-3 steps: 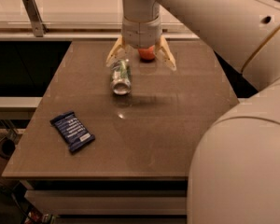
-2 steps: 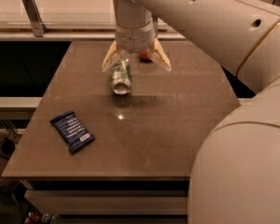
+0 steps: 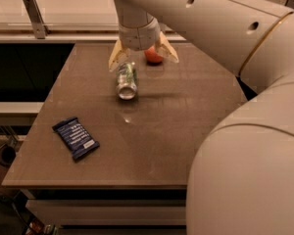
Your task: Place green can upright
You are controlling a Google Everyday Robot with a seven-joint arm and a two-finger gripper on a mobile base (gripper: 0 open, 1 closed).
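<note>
The gripper (image 3: 144,63) has slid a touch left, and now it hangs over the far side of the tabletop (image 3: 186,131), fingers (image 3: 118,58) spread wide with nothing held. The green can (image 3: 127,81) lies on its side just below one fingertip. A red apple (image 3: 153,57) sits behind.
</note>
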